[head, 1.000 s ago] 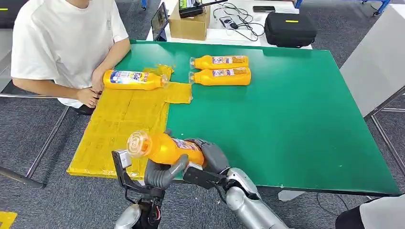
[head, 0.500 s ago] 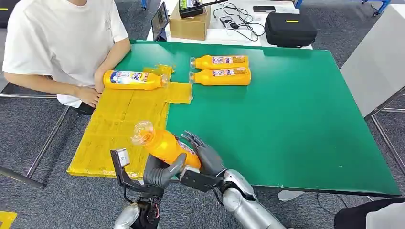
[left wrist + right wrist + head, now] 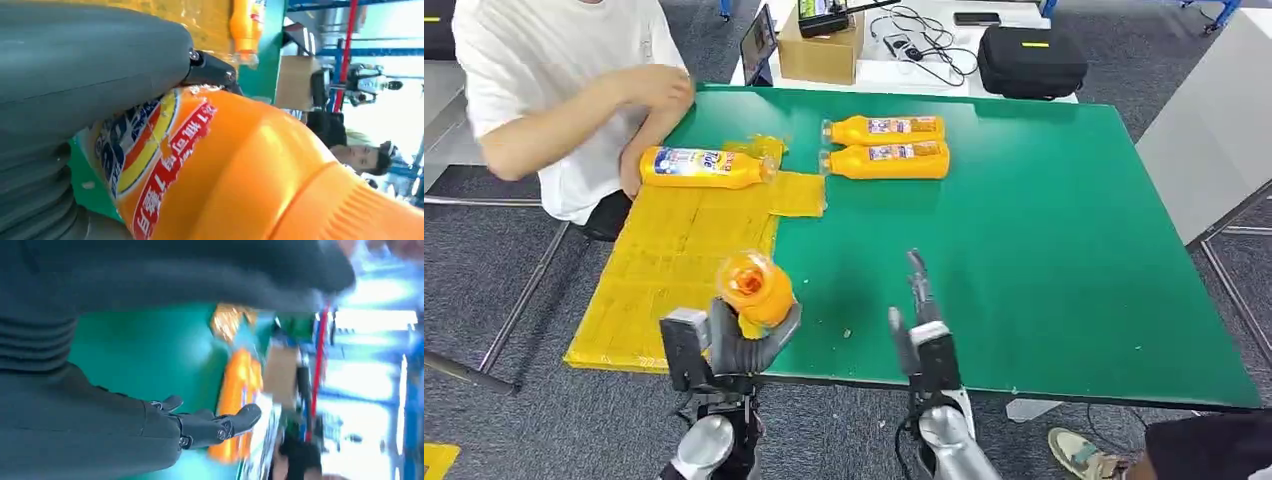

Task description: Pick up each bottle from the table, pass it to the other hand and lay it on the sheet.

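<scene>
Currently one bottle [image 3: 696, 167] lies on the sheet [image 3: 664, 270], the left robot hand [image 3: 742, 338] grips another [image 3: 755, 288], the right robot hand [image 3: 916, 312] is spread and unladen, and two bottles [image 3: 887, 146] await on the counter [image 3: 1044, 250].

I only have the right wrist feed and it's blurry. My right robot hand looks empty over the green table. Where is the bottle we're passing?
Observer: The left robot hand holds the orange plastic bottle, with its cap end tipped up toward the head camera.
Operator: Is it on the sheet?
Observer: No. It is held up in the air, at about the near right edge of the yellow sheet, where the sheet meets the green table.
Operator: How many bottles are already laid down?
Observer: One labelled orange bottle lies at the sheet's far end, next to a seated person.
Operator: How many are left?
Observer: A pair of orange bottles lies side by side on the bare table.
</scene>
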{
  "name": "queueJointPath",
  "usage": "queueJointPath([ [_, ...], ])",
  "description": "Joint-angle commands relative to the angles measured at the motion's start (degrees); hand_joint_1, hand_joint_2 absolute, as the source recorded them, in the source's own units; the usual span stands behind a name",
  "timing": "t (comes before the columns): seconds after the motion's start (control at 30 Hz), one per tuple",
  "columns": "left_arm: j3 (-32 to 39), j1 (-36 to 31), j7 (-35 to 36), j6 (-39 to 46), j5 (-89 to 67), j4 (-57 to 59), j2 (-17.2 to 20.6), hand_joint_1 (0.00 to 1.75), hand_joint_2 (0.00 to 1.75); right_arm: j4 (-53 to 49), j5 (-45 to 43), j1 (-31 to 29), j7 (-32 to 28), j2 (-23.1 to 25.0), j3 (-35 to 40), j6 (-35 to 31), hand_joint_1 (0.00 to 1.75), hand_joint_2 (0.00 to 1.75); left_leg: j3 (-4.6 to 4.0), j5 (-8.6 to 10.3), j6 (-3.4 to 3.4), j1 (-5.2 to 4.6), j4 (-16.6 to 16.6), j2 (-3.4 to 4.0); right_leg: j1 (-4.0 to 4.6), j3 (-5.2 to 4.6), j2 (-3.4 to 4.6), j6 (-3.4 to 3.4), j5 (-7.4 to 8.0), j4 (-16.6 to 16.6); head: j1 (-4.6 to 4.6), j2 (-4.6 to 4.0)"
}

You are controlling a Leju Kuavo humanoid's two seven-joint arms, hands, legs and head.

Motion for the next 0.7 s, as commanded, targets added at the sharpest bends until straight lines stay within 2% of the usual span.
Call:
queueJointPath([
  [0.03,1.8,-7.7,2.9,1.3,-11.4,10.2,3.1,1.75,1.75,-11.7,-1.4,4.4,-0.5,0.7,-8.5,-0.6,0.00,0.00,0.13,-0.01,-0.09,0.05,0.0,-0.11,0.06,0.19,-0.19,-0.14,-0.07,0.0,0.00,0.00],
  [0.13,3.0,-11.4,6.0,9.2,-29.8,16.3,4.8,1.75,1.75,-12.4,-0.9,4.1,-0.3,1.0,-7.0,1.0,0.00,0.00,0.16,-0.02,-0.10,0.06,0.0,-0.01,0.08,0.18,-0.09,-0.15,-0.04,0.0,0.02,0.00],
  [0.23,5.8,-11.3,4.9,7.2,-30.7,17.2,4.4,1.75,1.75,-12.4,-0.7,4.0,0.0,1.3,-6.4,0.8,0.00,0.00,0.17,-0.02,-0.10,0.07,0.0,0.10,0.09,0.17,0.01,-0.13,-0.02,0.0,0.02,0.00],
  [0.33,7.3,-12.7,10.5,5.5,-37.8,21.5,4.5,1.75,1.75,-12.6,-0.3,3.9,0.6,0.7,-4.4,2.2,0.00,0.00,0.25,-0.02,-0.09,0.05,-0.1,0.09,0.06,0.23,-0.03,-0.12,-0.04,0.0,0.02,0.00],
  [0.37,7.5,-15.3,12.2,5.9,-42.3,26.9,4.6,1.75,1.75,-13.0,-0.4,4.0,1.4,0.2,-3.9,3.2,0.00,0.00,0.32,-0.06,-0.13,0.12,0.0,0.13,0.13,0.31,-0.01,-0.18,-0.05,0.0,0.00,0.00],
  [0.47,8.2,-17.9,11.0,6.3,-43.9,31.9,4.0,1.75,1.75,-13.4,-0.4,3.9,1.8,-0.3,-3.7,3.9,0.00,0.00,0.24,-0.02,-0.09,0.09,0.0,0.04,0.10,0.26,-0.08,-0.13,-0.04,0.0,0.02,0.00],
  [0.5,8.6,-19.7,12.8,4.8,-44.7,35.0,3.9,1.75,1.75,-13.1,-0.3,3.4,1.9,-0.7,-3.4,4.7,0.00,0.00,0.31,-0.06,-0.13,0.13,0.0,0.07,0.15,0.33,-0.06,-0.19,-0.07,0.0,0.00,0.00],
  [0.53,11.9,-21.4,13.7,0.7,-40.7,38.3,3.1,1.75,1.75,-12.8,-0.3,2.9,1.9,-0.6,-3.5,5.2,0.00,0.00,0.22,-0.02,-0.10,0.09,0.0,0.05,0.10,0.24,-0.08,-0.14,-0.05,0.0,0.02,0.00],
  [0.6,13.6,-23.8,14.2,-0.2,-39.9,43.3,4.3,1.75,1.75,-12.4,-0.5,2.5,2.5,-0.1,-3.5,5.8,0.00,0.00,0.26,-0.01,-0.12,0.11,0.0,0.06,0.12,0.28,-0.06,-0.17,-0.02,0.0,0.00,0.00],
  [0.7,12.1,-27.2,18.0,3.3,-47.7,52.4,7.2,1.75,1.75,-12.9,-1.6,3.8,2.6,0.0,-4.2,6.3,0.00,0.00,0.26,-0.02,-0.11,0.10,0.0,0.19,0.11,0.25,0.09,-0.16,0.00,0.0,0.00,0.00],
])
